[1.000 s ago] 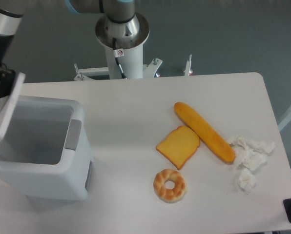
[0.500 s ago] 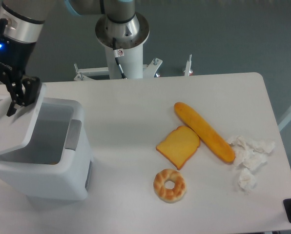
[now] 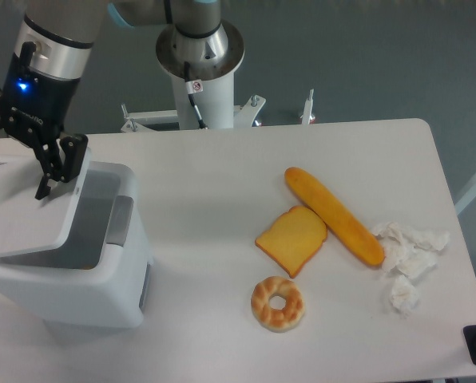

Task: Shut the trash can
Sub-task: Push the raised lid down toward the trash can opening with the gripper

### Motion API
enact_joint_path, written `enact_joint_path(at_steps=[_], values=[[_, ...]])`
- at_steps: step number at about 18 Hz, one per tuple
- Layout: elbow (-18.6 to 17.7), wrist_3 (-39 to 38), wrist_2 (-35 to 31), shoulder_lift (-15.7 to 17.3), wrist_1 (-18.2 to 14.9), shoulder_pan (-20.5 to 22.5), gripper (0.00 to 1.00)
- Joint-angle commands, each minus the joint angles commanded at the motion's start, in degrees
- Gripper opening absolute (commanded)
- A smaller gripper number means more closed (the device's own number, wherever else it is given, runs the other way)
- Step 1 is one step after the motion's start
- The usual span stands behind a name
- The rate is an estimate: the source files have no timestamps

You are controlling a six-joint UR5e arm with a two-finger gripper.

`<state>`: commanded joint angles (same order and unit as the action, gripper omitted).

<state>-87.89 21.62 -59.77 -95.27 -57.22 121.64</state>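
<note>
1. The one sign I can make out is a small round red-ringed prohibition sticker (image 3: 196, 86) on the white column of the robot base (image 3: 200, 80); its inner symbol is too small to tell.
2. A blue light (image 3: 23, 86) glows on the dark wrist of the arm (image 3: 45, 76), but it carries no letters or numbers.
3. No words, brands or digits are readable anywhere else.

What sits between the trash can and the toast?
Nothing: in the camera view, only bare table separates the trash can from the toast.
</note>
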Motion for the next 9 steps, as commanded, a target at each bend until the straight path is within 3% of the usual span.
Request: enact_joint_path(at_steps=[9], values=[[-0.96, 1.13, 0.0, -0.44, 0.09, 0.79, 1.0]])
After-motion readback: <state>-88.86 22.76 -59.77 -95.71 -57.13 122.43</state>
